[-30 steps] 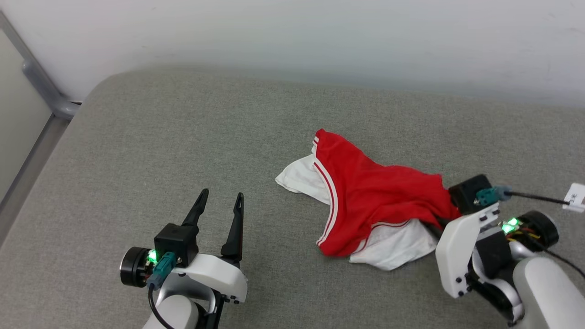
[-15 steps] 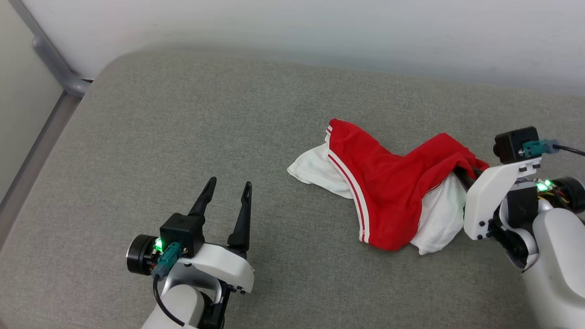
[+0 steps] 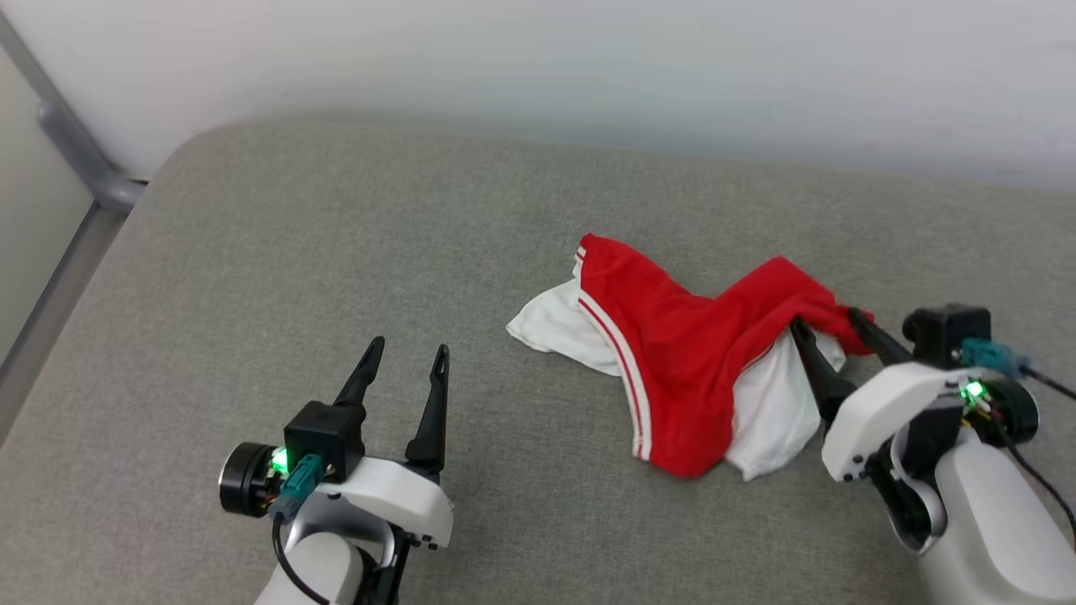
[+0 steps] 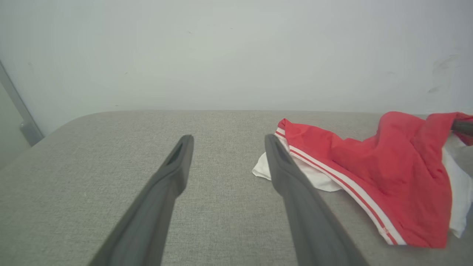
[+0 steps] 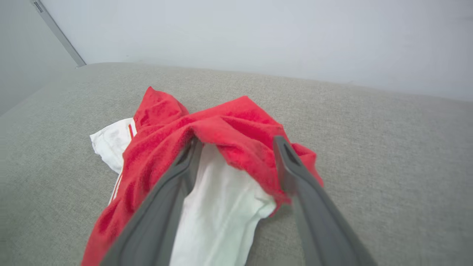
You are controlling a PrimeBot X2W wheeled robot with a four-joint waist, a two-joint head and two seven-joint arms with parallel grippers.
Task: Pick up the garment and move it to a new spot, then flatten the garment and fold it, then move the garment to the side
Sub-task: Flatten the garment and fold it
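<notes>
Grey soft pad [image 3: 336,252] sits below a plain white wall [image 3: 588,59]. On the pad's left side, the left gripper [image 3: 408,353] points at the wall. Its two dark fingers are wide apart, with nothing between them. On the pad's right half lies the garment [image 3: 672,353], a crumpled red shirt with white sleeves and stripes. At the pad's right side, the right gripper [image 3: 826,319] has its fingers spread apart. A raised red fold hangs over their tips.
</notes>
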